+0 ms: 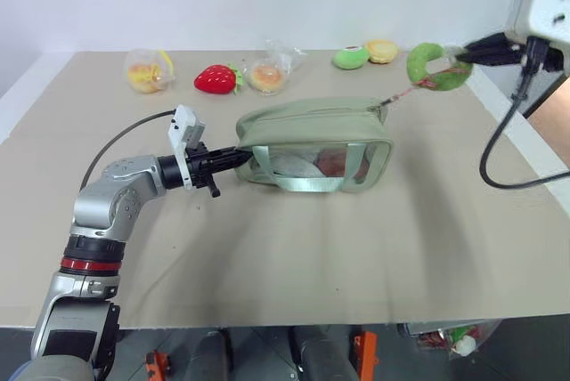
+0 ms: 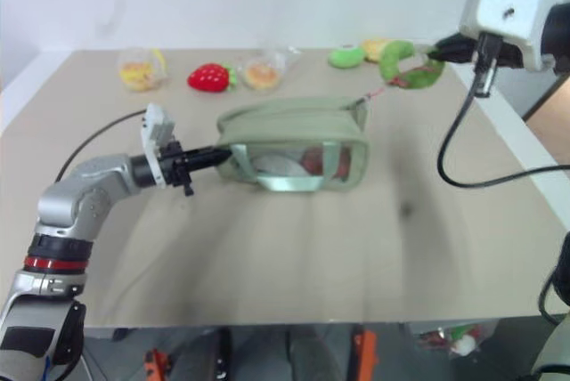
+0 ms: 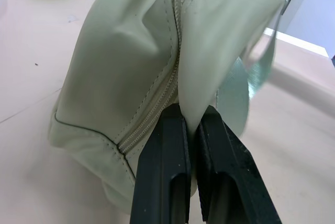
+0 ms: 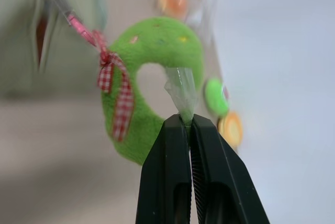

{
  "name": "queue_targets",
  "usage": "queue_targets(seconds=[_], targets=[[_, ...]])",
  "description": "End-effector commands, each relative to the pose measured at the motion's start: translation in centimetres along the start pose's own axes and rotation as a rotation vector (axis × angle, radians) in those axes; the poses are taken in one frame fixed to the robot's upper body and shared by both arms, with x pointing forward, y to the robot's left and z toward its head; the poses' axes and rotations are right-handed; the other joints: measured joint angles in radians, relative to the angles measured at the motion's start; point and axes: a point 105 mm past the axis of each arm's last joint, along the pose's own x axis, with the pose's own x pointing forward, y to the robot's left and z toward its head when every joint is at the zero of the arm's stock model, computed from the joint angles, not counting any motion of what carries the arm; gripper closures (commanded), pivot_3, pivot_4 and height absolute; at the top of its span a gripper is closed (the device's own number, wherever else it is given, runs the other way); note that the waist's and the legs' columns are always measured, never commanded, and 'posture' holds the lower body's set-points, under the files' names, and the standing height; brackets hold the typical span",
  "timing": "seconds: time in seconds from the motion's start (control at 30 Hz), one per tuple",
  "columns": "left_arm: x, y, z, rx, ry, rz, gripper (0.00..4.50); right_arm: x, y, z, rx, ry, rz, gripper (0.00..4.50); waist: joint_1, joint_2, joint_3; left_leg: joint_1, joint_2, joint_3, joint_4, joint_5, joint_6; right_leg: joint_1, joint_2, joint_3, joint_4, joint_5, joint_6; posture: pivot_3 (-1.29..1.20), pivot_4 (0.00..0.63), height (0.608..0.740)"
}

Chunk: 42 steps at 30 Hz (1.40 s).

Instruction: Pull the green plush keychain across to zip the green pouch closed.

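Right wrist view: the green plush keychain (image 4: 152,88) is being pinched by its clear tag in the closed right hand (image 4: 186,124) — slippage being risked. The green pouch (image 1: 316,141), mid-worktop, is being clamped by the left hand (image 3: 191,124).

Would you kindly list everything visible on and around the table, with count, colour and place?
green pouch: one, sage, mid-table, left end pinched
green plush keychain: one, lime ring, held up right of pouch
strawberry toy: one, red, far edge
bagged toys: two, orange-yellow, flanking the strawberry
round toys: two, green and yellow, far edge
table: one, beige
left gripper: black, shut on pouch
right gripper: black, shut on keychain
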Motion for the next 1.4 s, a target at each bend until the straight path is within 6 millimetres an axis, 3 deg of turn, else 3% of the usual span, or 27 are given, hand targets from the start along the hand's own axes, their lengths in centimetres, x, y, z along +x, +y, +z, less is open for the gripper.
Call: queue_targets(seconds=[0.03, 0.23, 0.47, 0.57, 0.6, 0.73, 0.9, 1.03, 1.07, 1.1, 1.13, 1.17, 1.3, 1.33, 1.4], targets=[[-1.4, 0.8, 0.2, -0.012, 0.004, 0.064, 4.5, -0.3, 1.8, -2.1, -0.089, 0.121, 0.051, 4.45, 0.0, 0.0, 0.0, 0.0, 0.0, 0.0, -0.001, 0.0, 0.0, 0.0, 0.0, 0.0, 0.0, 0.0, 0.001, 0.0, 0.15, 0.74], [-2.1, 0.8, 0.3, -0.039, -0.002, 0.081, 4.5, 4.1, 8.2, -4.7, -0.174, 0.181, 0.186, 4.45, -0.005, 0.0, 0.0, 0.003, 0.0, 0.001, -0.003, 0.0, 0.0, -0.001, 0.001, 0.001, 0.004, 0.001, 0.003, 0.0, 0.15, 0.74], [-2.5, 0.7, 0.5, -0.062, -0.001, 0.094, 4.5, 9.6, 12.4, -5.6, -0.362, 0.175, 0.171, 4.45, -0.011, -0.001, 0.0, 0.009, 0.0, 0.002, -0.001, 0.002, -0.001, 0.0, 0.002, 0.003, 0.006, 0.003, -0.001, 0.0, 0.15, 0.74], [-2.5, 0.6, 0.5, -0.068, 0.0, 0.096, 4.5, 11.3, 13.2, -5.3, -0.446, 0.151, 0.144, 4.45, -0.011, -0.001, 0.0, 0.009, 0.0, 0.002, -0.001, 0.004, -0.004, 0.0, 0.002, 0.004, 0.006, 0.004, -0.001, 0.0, 0.15, 0.74], [-2.5, 0.6, 0.5, -0.071, 0.0, 0.097, 4.5, 11.9, 13.8, -5.0, -0.484, 0.128, 0.151, 4.45, -0.011, -0.001, 0.0, 0.009, 0.0, 0.003, -0.001, 0.004, -0.004, 0.0, 0.002, 0.005, 0.006, 0.004, -0.001, 0.0, 0.0, 0.74], [-2.6, 0.9, 0.7, -0.093, -0.027, 0.114, 4.5, 13.5, 18.1, -3.6, -0.541, 0.022, 0.267, 4.45, -0.011, -0.001, 0.0, 0.008, 0.0, 0.003, -0.002, 0.004, -0.004, 0.0, 0.002, 0.006, 0.006, 0.004, -0.001, 0.0, 0.0, 0.74], [-2.7, 1.0, 0.6, -0.098, -0.031, 0.122, 4.5, 13.5, 17.4, -3.8, -0.47, 0.036, 0.25, 4.45, -0.011, -0.001, 0.0, 0.008, 0.0, 0.003, -0.002, 0.004, -0.004, 0.0, 0.002, 0.007, 0.006, 0.004, -0.001, 0.0, 0.0, 0.74], [-2.9, 0.9, -0.1, -0.091, -0.019, 0.142, 4.5, 12.5, 15.4, -3.7, 0.0, -0.014, 0.162, 4.45, -0.011, -0.001, 0.0, 0.008, 0.0, 0.003, -0.002, 0.004, -0.004, 0.0, 0.003, 0.007, 0.006, 0.004, 0.0, 0.0, 0.0, 0.74], [-3.1, 0.9, -0.3, -0.093, -0.013, 0.146, 4.5, 12.0, 14.9, -3.7, 0.147, -0.039, 0.154, 4.18, -0.011, -0.001, 0.0, 0.008, 0.0, 0.003, -0.002, 0.004, -0.004, 0.0, 0.003, 0.007, 0.006, 0.004, 0.0, 0.0, 0.0, 0.74], [-3.4, 1.1, -0.3, -0.111, -0.019, 0.155, 3.91, 11.2, 14.4, -3.7, 0.279, -0.074, 0.152, 3.78, -0.011, -0.001, 0.0, 0.008, 0.0, 0.003, -0.002, 0.004, -0.004, 0.0, 0.003, 0.007, 0.006, 0.004, 0.0, 0.0, 0.0, 0.74], [-3.8, 1.1, -0.2, -0.116, -0.024, 0.156, 3.75, 10.6, 14.1, -3.5, 0.381, -0.113, 0.152, 3.66, -0.011, -0.001, 0.0, 0.008, 0.0, 0.003, -0.002, 0.004, -0.004, 0.0, 0.003, 0.007, 0.006, 0.004, 0.0, 0.0, 0.0, 0.74], [-4.1, 1.2, 0.0, -0.118, -0.028, 0.158, 3.35, 10.1, 13.7, -3.5, 0.441, -0.136, 0.144, 3.09, -0.011, -0.001, 0.0, 0.008, 0.0, 0.003, -0.002, 0.004, -0.004, 0.0, 0.003, 0.007, 0.006, 0.004, 0.0, 0.0, 0.0, 0.74], [-4.3, 1.1, 0.8, -0.093, -0.018, 0.153, 2.32, 9.4, 12.4, -4.3, 0.575, -0.164, 0.077, 1.97, -0.011, -0.001, 0.0, 0.008, 0.0, 0.003, -0.002, 0.004, -0.004, 0.0, 0.003, 0.007, 0.006, 0.004, 0.0, 0.0, 0.0, 0.74], [-4.4, 1.1, 1.0, -0.085, -0.016, 0.15, 1.77, 9.4, 12.2, -4.6, 0.603, -0.163, 0.068, 1.48, -0.01, -0.001, 0.0, 0.008, 0.0, 0.003, -0.002, 0.004, -0.004, 0.001, 0.003, 0.007, 0.006, 0.004, 0.0, 0.0, 0.0, 0.74], [-4.6, 1.3, 1.4, -0.058, -0.007, 0.167, 1.31, 8.8, 12.4, -4.5, 0.658, -0.188, 0.103, 1.29, -0.007, -0.001, 0.0, 0.008, 0.0, 0.003, -0.002, 0.004, -0.004, 0.001, 0.002, 0.007, 0.006, 0.004, 0.0, 0.0, 0.0, 0.74]])
